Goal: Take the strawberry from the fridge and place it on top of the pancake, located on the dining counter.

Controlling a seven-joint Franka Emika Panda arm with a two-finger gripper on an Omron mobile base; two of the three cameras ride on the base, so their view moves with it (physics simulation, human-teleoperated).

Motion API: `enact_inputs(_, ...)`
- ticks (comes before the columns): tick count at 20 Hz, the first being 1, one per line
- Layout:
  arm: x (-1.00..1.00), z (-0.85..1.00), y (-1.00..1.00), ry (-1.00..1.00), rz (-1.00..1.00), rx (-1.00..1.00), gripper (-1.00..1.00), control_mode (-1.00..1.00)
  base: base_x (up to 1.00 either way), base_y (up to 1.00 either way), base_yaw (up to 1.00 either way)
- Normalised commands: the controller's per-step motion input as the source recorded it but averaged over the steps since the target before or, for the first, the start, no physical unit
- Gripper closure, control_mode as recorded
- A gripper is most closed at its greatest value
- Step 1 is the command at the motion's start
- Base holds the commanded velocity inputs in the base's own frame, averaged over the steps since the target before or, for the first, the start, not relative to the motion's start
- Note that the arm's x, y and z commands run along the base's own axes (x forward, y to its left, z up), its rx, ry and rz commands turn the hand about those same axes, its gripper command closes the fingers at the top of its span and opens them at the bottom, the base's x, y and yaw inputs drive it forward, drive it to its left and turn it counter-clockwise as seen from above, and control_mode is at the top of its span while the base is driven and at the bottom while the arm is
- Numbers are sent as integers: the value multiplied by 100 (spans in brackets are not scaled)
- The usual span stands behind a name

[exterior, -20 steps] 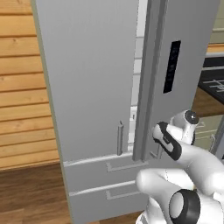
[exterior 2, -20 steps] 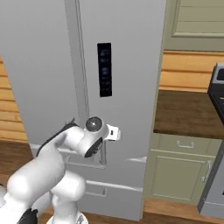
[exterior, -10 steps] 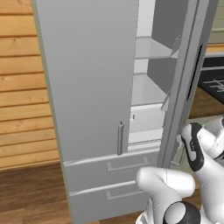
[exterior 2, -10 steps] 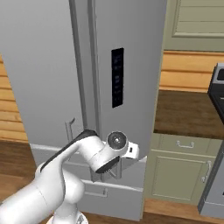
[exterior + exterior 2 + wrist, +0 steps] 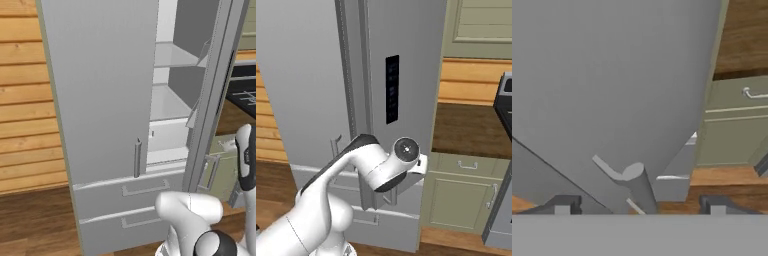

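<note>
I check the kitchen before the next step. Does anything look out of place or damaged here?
Nothing looks damaged or spilled. The fridge has its right door swung open, showing white shelves; the left door is shut.

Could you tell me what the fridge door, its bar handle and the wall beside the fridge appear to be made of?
The fridge door looks like matte light-grey painted metal or plastic: flat, even, no grain. Its bar handle seems brushed metal, a slightly darker grey with a soft sheen. The wall looks like unvarnished wooden planks, with warm horizontal boards and visible seams.
</note>
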Motion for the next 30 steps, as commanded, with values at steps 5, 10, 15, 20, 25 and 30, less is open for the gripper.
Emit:
enact_inputs(5,-62,100,72,1,0,-24,-100,-100,0,0,0)
enact_inputs(10,-80,91,94,0,-1,-39,-100,-100,0,0,0)
enact_inputs(15,-57,41,94,1,-6,-40,-100,-100,0,0,0)
enact_inputs(20,15,15,98,26,-11,-61,-100,-100,0,0,0)
enact_inputs(25,98,0,45,51,-5,-61,-100,-100,0,0,0)
enact_inputs(30,99,0,-9,66,0,-30,-100,-100,0,0,0)
